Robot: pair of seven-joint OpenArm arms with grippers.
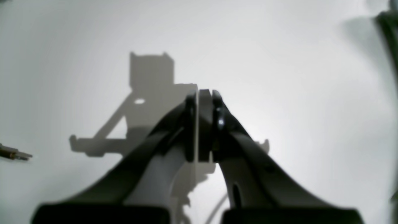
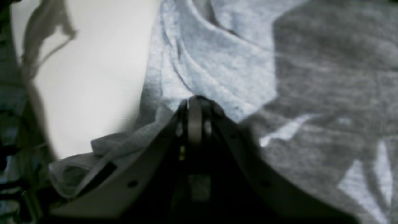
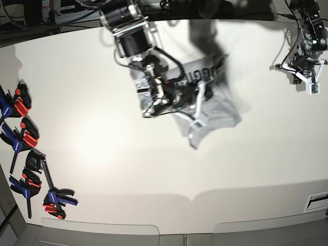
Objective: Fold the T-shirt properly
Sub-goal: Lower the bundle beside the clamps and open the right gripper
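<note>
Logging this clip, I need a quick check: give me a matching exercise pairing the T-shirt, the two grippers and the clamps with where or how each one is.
Things:
1. T-shirt
2. left gripper
3. right gripper
4. clamps

States:
A. jaws shut over bare table, holding nothing
B. lined up along the table's edge, in the base view's left
C. folded up and being moved, lettering partly showing
D. jaws shut on grey fabric

Pairs: 1-C, 2-A, 3-D, 4-B

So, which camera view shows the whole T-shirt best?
The base view: the T-shirt is folded up and being moved by the right gripper, outline and black lettering visible, partly hidden by the right arm. The right wrist view shows only close grey folds at the shut right gripper. The left wrist view shows none.
</note>
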